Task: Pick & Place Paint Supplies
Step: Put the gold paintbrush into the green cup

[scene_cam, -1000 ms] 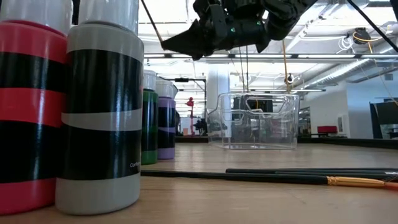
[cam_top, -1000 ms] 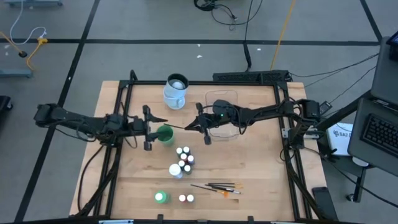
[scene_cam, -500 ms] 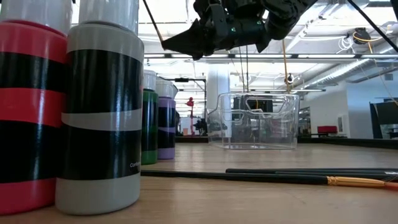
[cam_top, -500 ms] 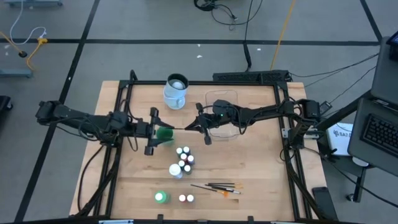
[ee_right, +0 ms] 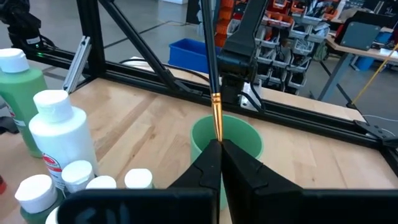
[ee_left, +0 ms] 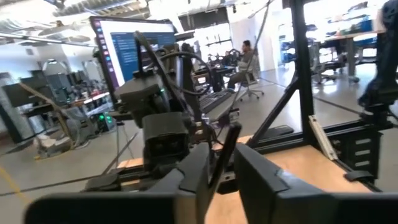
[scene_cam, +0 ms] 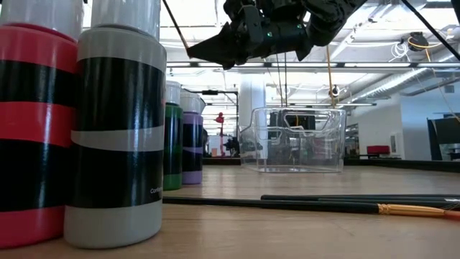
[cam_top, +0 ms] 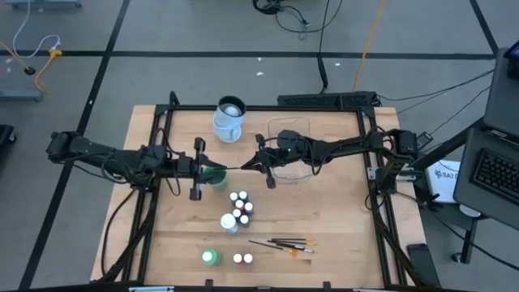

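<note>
The wooden table (cam_top: 324, 219) stood on a grey taped floor. The right gripper (cam_top: 258, 166) was clamped on a thin brush (ee_right: 210, 65), its long axis pointing toward the green cup (ee_right: 225, 146), which stood mid-table under the closing left gripper (cam_top: 200, 168).

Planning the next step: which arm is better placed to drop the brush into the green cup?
Left. Its end effector is closing on the brush, which reaches over the cup. The right end effector still holds the brush from beside the cup.

Table (cam_top: 324, 219): pale matt wood. Tray (scene_cam: 298, 140): clear glossy plastic. Frame (ee_right: 143, 59): black matt metal.
</note>
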Robot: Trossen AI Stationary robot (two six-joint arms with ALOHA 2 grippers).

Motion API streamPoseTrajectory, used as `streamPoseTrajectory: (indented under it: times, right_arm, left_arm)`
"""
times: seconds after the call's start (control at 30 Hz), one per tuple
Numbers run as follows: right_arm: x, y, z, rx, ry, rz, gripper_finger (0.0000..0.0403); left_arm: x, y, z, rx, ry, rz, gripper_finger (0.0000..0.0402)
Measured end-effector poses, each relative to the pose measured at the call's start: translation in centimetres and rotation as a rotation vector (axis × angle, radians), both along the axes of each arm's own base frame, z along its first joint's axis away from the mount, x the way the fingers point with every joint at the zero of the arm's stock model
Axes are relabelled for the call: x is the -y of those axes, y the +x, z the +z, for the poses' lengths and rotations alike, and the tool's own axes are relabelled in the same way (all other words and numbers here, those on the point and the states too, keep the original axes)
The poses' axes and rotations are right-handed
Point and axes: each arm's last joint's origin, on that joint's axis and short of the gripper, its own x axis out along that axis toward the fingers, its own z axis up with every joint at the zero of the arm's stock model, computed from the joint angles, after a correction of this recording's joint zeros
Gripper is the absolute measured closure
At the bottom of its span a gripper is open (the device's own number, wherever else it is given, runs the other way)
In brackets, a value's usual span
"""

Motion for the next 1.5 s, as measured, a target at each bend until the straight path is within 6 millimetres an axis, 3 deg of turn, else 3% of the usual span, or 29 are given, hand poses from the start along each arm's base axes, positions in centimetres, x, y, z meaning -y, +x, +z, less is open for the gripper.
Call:
streamPoseTrajectory:
  times: [0.13,0.43,0.7,0.83,1.03,1.2,1.5]
  right_arm:
    - [0.0,0.0,-0.1,-0.006,0.0,-0.001,0.0403]
    - [0.3,-0.2,-0.3,-0.055,-0.021,-0.112,0.0388]
    - [0.1,-3.0,0.6,-0.202,-0.001,-0.183,0.0313]
    - [-0.4,-5.9,0.5,-0.237,0.019,-0.178,0.0315]
    - [-2.5,-11.8,-0.2,-0.06,0.052,-0.046,0.0394]
    - [-3.8,-15.8,-2.4,-0.007,0.069,-0.092,0.0395]
    - [-5.6,-18.2,-4.3,0.066,0.09,-0.112,0.0402]
  left_arm:
    - [-0.2,0.0,-0.1,-0.016,0.01,0.066,0.039]
    - [-0.5,-0.6,0.2,-0.021,0.043,0.148,0.0398]
    - [-1.0,-2.9,4.0,-0.105,-0.029,0.183,0.04]
    - [-1.2,-3.5,4.8,-0.214,-0.113,0.233,0.04]
    - [-1.0,-3.8,3.1,-0.319,-0.172,0.342,0.0401]
    - [-0.2,-3.9,2.0,-0.352,-0.222,0.302,0.0401]
    - [0.3,-3.7,-3.2,-0.416,-0.266,0.362,0.0401]
